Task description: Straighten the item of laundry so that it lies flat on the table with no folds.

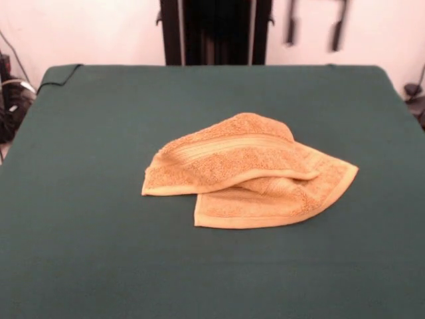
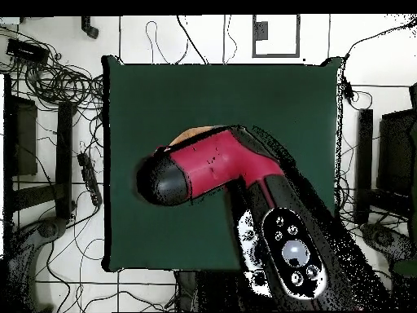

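The orange-tan towel (image 1: 249,174) lies crumpled near the middle of the green table (image 1: 93,239). One layer is folded over another, with a woven border band across the top layer. In the overhead view the red and black arm (image 2: 216,163) hangs high over the table (image 2: 277,98) and covers the towel, leaving only a thin orange edge (image 2: 192,132) showing. The gripper itself is hidden under the arm in the overhead view, but its dark fingers show near the top right of the front view. No care label shows.
The robot's black pedestal (image 1: 216,32) stands at the table's far edge. Cables and equipment (image 2: 57,106) lie on the floor around the table. Green cloth surrounds the towel on all sides.
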